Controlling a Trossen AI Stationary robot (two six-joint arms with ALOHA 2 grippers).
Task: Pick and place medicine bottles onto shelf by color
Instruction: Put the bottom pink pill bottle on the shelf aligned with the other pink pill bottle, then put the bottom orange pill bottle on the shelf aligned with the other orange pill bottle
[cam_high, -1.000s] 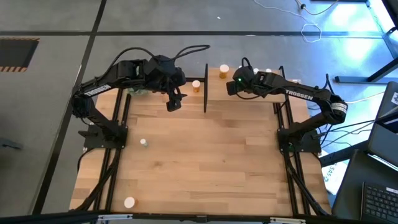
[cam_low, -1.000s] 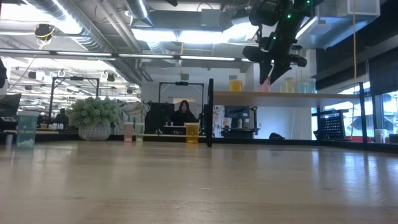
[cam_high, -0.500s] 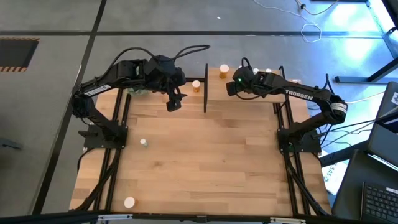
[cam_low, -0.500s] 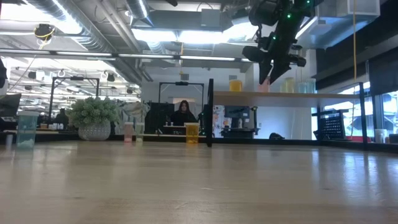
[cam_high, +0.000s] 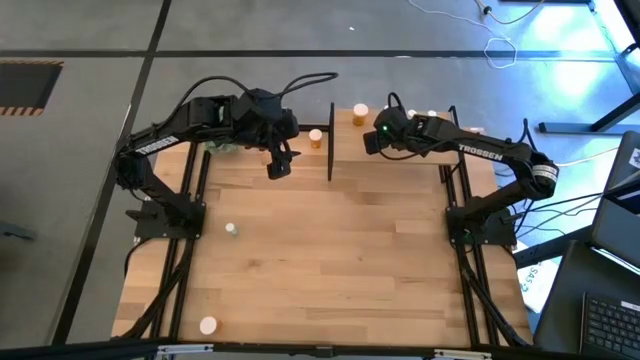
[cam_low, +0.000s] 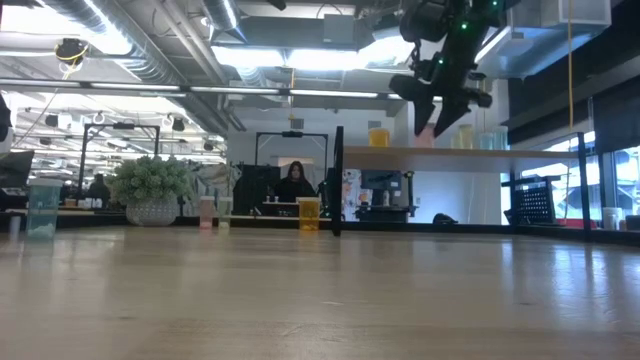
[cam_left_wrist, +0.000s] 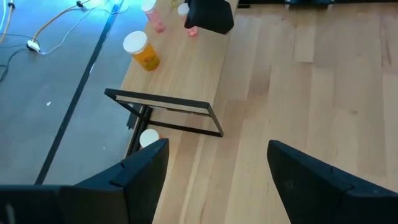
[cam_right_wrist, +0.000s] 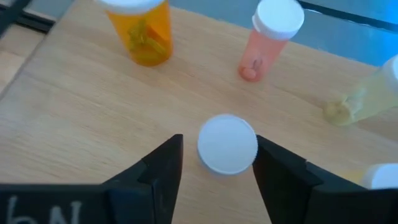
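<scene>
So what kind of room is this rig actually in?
Probably an open-plan lab or office: exposed ceiling ducts, a person at a desk behind the table, and cables on the grey floor. A potted plant sits at the table's far edge.

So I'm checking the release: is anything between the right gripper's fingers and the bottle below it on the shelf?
Nothing visible. The right gripper is over the shelf with the bottle between its open fingers; a small gap shows on the left side only. The orange bottle and pink bottle stand apart, farther off.
</scene>
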